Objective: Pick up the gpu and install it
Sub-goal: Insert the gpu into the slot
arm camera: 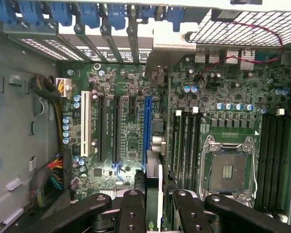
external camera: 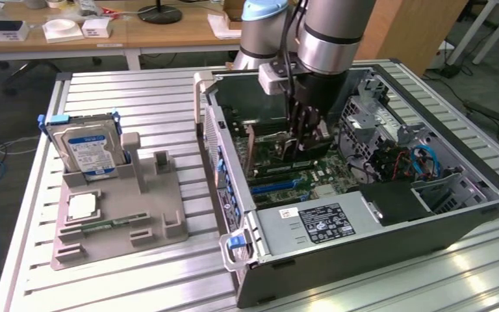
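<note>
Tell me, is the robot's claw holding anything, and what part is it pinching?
Yes. The gripper holds the gpu by its top edge, with the card standing on edge over the motherboard inside the computer case.

Lab: slotted aluminium bench [external camera: 145, 104], open computer case [external camera: 457, 214], cluttered desks [external camera: 171, 36] behind.

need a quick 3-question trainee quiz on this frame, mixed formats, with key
1. True or false: the hard drive lies flat inside the computer case.
2. Multiple choice: the gpu, held edge-on between the fingers, is lined up with which motherboard slot? A) white slot B) blue slot C) CPU socket
3. Fill in: the gripper hangs inside the ____.

Key:
1. False: it stands upright in the grey holder on the table, at the exterior view's left.
2. B
3. computer case
</note>
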Controlling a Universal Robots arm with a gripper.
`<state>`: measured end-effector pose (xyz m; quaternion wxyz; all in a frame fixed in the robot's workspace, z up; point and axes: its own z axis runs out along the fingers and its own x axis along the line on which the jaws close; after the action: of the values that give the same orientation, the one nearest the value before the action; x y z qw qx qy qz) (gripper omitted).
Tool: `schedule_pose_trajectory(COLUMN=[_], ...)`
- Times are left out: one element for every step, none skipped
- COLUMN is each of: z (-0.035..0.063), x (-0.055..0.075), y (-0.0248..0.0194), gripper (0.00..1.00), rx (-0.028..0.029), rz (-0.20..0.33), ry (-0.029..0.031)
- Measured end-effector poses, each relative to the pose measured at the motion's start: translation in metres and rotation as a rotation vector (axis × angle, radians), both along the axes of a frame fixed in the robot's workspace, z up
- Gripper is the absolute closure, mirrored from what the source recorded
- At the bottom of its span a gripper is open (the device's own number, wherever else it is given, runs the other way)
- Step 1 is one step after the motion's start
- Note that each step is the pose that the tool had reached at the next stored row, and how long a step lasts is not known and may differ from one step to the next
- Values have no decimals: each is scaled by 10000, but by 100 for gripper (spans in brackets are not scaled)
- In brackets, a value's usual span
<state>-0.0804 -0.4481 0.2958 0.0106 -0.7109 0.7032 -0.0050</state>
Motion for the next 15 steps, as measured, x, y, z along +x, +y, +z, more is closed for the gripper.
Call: schedule_pose_trajectory(z=[-18,-36,-54,-68,-82,-95,-107,-119,-130,-139,-147,-154,-162,-172,-181], x=[-1,-4,-8,-10,-13,-16,-19,-24,-33,-51,-70,-84,-92,-95,-96], y=[-2,-4,-7,-12,-16,-23,-30,-36,-41,-44,-44,-47,-50,-55,-63], gripper=[73,73,73,73,73,73,73,73,73,73,73,73,73,73,73], rx=[-1,0,0,-1,-1,-3,-3,-2,-1,0,0,-1,0,-1,-3], rz=[3,5,7,10,12,13,14,18,22,28,34,41,46,52,58], ry=[1,0,0,1,0,1,2,1,-1,-3,-8,-12,-16,-16,-15])
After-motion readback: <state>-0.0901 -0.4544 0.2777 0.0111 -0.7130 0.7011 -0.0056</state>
